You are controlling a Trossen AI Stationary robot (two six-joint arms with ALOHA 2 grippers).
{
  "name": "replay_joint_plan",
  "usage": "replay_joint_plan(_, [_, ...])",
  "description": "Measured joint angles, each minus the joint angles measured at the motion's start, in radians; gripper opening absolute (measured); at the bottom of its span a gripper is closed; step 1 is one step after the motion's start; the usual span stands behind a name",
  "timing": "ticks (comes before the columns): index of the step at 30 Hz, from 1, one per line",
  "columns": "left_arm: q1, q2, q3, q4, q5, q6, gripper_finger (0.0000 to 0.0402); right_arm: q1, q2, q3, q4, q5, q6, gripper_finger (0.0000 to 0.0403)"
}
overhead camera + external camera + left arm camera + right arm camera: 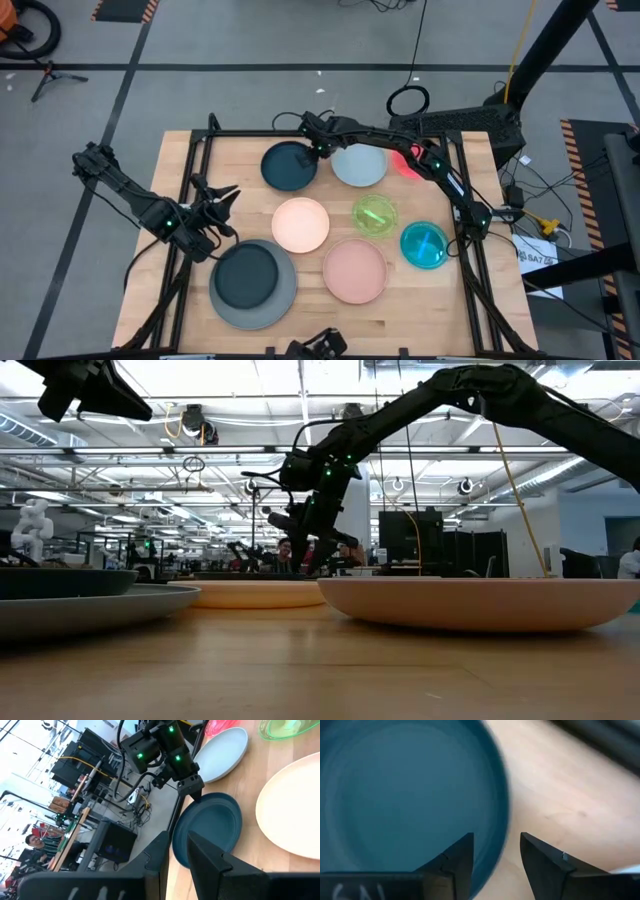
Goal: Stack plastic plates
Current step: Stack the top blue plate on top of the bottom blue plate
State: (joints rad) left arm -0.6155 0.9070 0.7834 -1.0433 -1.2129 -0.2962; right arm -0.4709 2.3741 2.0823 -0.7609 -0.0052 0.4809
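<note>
My right gripper (318, 148) (495, 851) is open over the dark teal plate (287, 167) (405, 795), near its rim closest to the light blue plate (359, 164). One finger stands inside that rim (501, 815) and one outside; no touch shows. My left gripper (222, 209) (177, 849) is open and waits above the table's left part, pointing at the dark teal plate (210, 827). The charcoal plate (246, 275) lies in the large grey plate (281, 298). The cream (300, 224), salmon pink (354, 269), green (375, 214), teal (424, 244) and red (410, 160) plates lie flat and apart.
A black frame (200, 150) runs along the table's edges. Bare wood shows between the dark teal plate and the table's left edge (170, 190). In the low view the cream plate (250, 592) and the salmon plate (480, 602) stand near. People sit in the room beyond (285, 552).
</note>
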Motion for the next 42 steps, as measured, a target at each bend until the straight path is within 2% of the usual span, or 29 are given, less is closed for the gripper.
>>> replay_joint_plan(2, [0.0,0.0,0.0,0.0,0.0,0.0,0.0074,0.0,0.0,0.0,-0.001,-0.045,0.005,0.0153])
replay_joint_plan(15, [0.0,0.0,0.0,0.0,0.004,0.001,0.0074,-0.012,0.009,0.0,-0.055,-0.082,-0.007,0.0142])
replay_joint_plan(20, [0.0,0.0,0.0,0.0,0.004,-0.001,0.0074,-0.014,0.009,0.0,-0.052,-0.102,-0.01,0.0098])
replay_joint_plan(27, [0.0,0.0,0.0,0.0,0.004,-0.009,0.0074,-0.028,0.009,0.0,-0.004,-0.13,0.009,0.001])
replay_joint_plan(30, [0.0,0.0,0.0,0.0,0.004,-0.012,0.0074,-0.035,0.008,-0.001,0.034,-0.154,0.043,0.001])
replay_joint_plan(37, [0.0,0.0,0.0,0.0,0.004,-0.029,0.0074,-0.06,-0.008,-0.002,0.107,-0.309,0.087,0.0005])
replay_joint_plan(42, [0.0,0.0,0.0,0.0,0.004,-0.05,0.0074,-0.059,-0.074,-0.002,0.123,-0.319,0.081,0.0004])
